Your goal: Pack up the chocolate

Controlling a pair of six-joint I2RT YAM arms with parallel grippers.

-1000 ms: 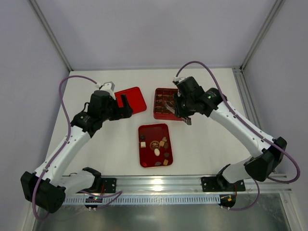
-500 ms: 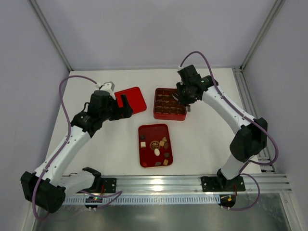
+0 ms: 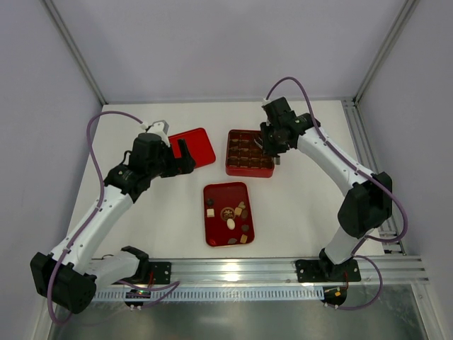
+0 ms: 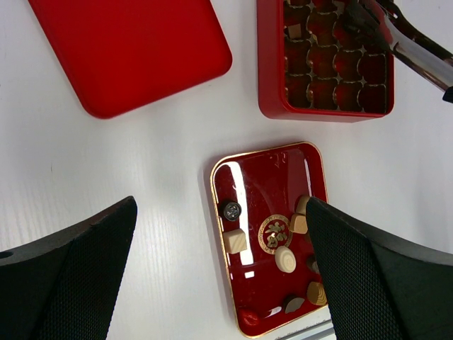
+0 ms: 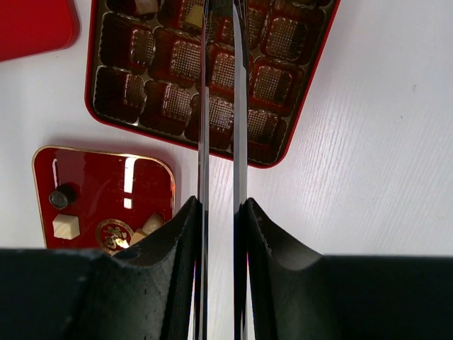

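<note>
Several small chocolates (image 3: 231, 219), dark, tan and cream, lie in the flat red tray (image 3: 212, 235); they also show in the left wrist view (image 4: 235, 241) and the right wrist view (image 5: 66, 226). The square red box (image 3: 249, 170) with brown compartments holds a few pieces (image 4: 294, 30). My right gripper (image 3: 274, 136) (image 5: 219, 205) is shut on metal tongs (image 5: 203, 106), whose blades reach over the box's far right compartments (image 4: 410, 49). I cannot tell whether the tips hold a piece. My left gripper (image 3: 182, 157) is open and empty, hovering between the lid and the tray.
A flat red lid (image 3: 192, 147) lies on the white table left of the box. Grey walls enclose the table at the back and sides. A metal rail (image 3: 233, 269) with the arm bases runs along the near edge.
Over the last second my right wrist swung back and right, from the box's middle to its far right side, with the tongs. It has barely moved in the last half second. The left arm stayed still.
</note>
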